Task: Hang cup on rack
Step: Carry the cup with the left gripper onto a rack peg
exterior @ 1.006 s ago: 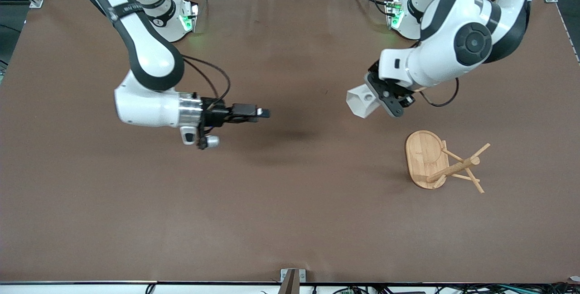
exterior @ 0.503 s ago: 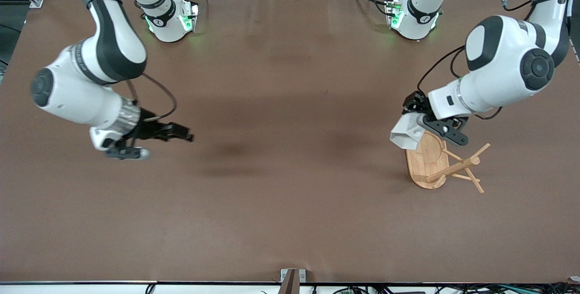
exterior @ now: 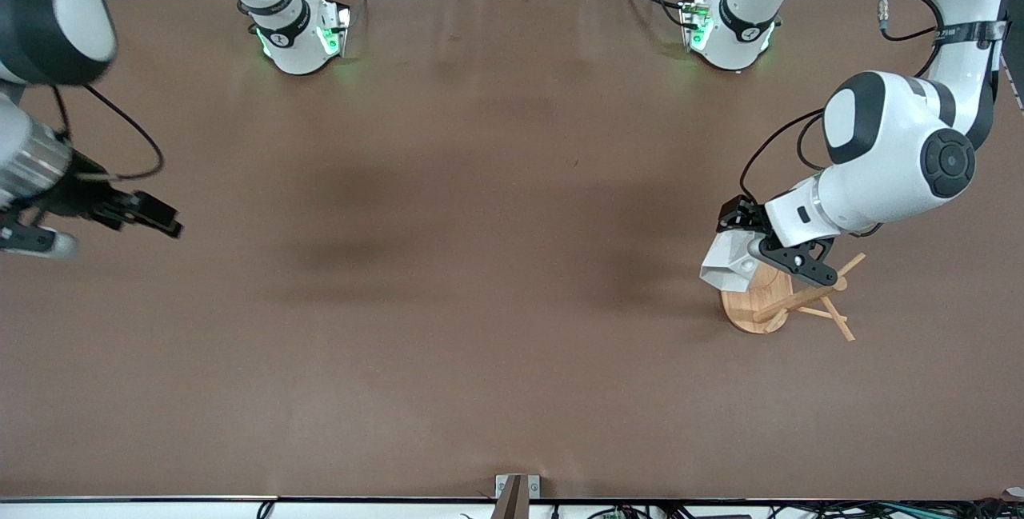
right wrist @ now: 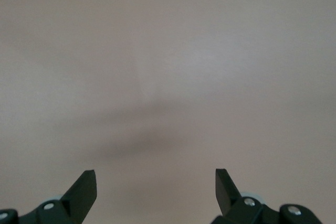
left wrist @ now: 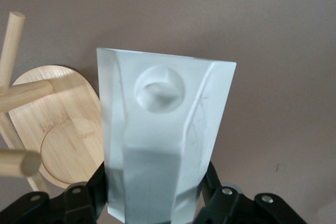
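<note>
Swung down with the faceted white cup [exterior: 726, 265] pinched in the left gripper [exterior: 748, 251], now over the bamboo mug tree [exterior: 788, 297] base. Pulled away toward nine o'clock: right gripper [exterior: 156, 217], fingers spread, holding nothing.

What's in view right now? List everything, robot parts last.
cup: 1, white, held in the left tool over the rack's base
rack: 1, light bamboo, on the table toward the left arm's end
table: 1, brown
left tool: 1, black, shut on the cup, over the rack
right tool: 1, black, open, holding nothing, over the table at the right arm's end
</note>
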Robot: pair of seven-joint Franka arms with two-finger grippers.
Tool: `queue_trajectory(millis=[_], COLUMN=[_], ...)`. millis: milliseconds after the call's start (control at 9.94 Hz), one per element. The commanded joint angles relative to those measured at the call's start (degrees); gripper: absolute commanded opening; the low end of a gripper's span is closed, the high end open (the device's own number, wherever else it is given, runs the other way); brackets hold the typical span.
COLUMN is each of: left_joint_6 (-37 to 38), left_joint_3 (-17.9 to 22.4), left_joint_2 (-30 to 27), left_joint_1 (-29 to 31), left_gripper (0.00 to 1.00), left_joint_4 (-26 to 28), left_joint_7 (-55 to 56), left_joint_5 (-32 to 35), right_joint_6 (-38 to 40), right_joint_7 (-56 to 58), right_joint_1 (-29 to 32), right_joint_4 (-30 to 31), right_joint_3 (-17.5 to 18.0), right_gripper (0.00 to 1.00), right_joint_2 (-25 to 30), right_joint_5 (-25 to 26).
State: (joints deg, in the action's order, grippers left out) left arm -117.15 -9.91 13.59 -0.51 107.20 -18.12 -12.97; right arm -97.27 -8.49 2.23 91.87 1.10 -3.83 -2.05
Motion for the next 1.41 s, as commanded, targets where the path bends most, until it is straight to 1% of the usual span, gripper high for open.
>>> queue_trajectory(millis=[0, 101, 201, 302, 403, 604, 704, 1006, 1308], left_joint_6=[-1.42, -1.42, -1.42, -1.07, -0.72, 0.07, 0.25, 0.43, 0.87], left_joint_3=[0.15, 0.24, 0.24, 0.85, 2.16, 3.83, 4.45, 4.63, 4.63], left_joint_2=[1.88, 1.7, 1.53, 1.18, 0.65, -0.76, -0.59, -0.67, -0.67], left_joint_1=[-0.19, 0.33, 0.94, 1.12, 1.13, 1.21, 1.21, 2.44, 3.58], left_gripper=[0.04, 0.04, 0.04, 0.04, 0.04, 0.05, 0.05, 0.05, 0.06], left_joint_4=[-0.93, -0.94, -0.94, -0.85, -0.94, -0.15, -0.23, 1.08, 1.08], left_joint_7=[1.16, 0.81, 0.63, 0.37, -0.59, -3.22, -3.93, -5.43, -6.13], left_joint_5=[1.02, 1.02, 0.93, 0.93, 0.93, 0.76, 0.41, 0.14, 0.14], right_joint_6=[13.53, 16.99, 18.68, 18.34, 18.17, 15.63, 15.96, 15.27, 14.3], right_joint_7=[1.44, 2.94, 3.82, 3.4, 3.13, 3.82, 3.92, 4.18, 4.27], right_joint_1=[1.64, 1.29, 1.11, 1.02, 1.02, 1.29, 1.37, 1.29, 1.02], right_joint_4=[-8.78, -11.16, -12.05, -11.37, -9.1, -9.6, -9.51, -9.6, -9.6], right_joint_3=[0.22, -1.26, -3.02, -5.03, -5.05, -4.7, -4.79, -4.79, -4.79], right_gripper=[1.0, 1.0, 1.0, 1.0, 1.0, 1.0, 1.0, 1.0, 1.0], right_joint_2=[-0.66, -0.39, 0.04, 2.74, 3.21, 3.04, 3.04, 2.95, 2.95], right_joint_5=[1.6, 1.52, 1.43, 0.56, 0.64, 0.55, 0.46, 0.64, 1.08])
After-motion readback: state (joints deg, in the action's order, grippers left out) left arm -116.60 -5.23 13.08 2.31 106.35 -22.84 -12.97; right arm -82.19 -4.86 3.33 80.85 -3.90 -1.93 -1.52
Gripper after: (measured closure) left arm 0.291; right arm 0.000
